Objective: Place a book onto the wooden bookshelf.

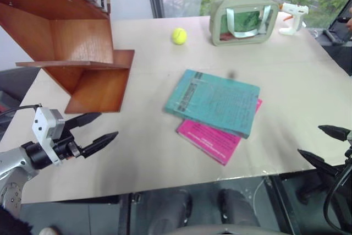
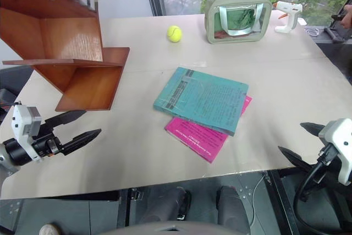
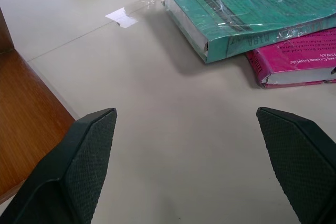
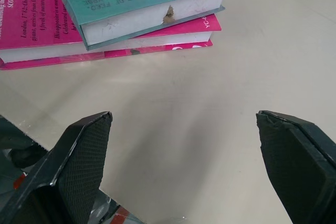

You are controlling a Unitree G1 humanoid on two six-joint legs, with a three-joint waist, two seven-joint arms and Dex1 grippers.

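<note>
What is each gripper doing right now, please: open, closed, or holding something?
Left gripper: open, holding nothing, hovering near the wooden bookshelf.
Right gripper: open, holding nothing, at the table edge, short of the teal book.

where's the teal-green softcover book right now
In the head views the teal-green softcover book lies flat mid-table, stacked on a magenta-pink book, right of the reddish-brown wooden bookshelf.
</note>
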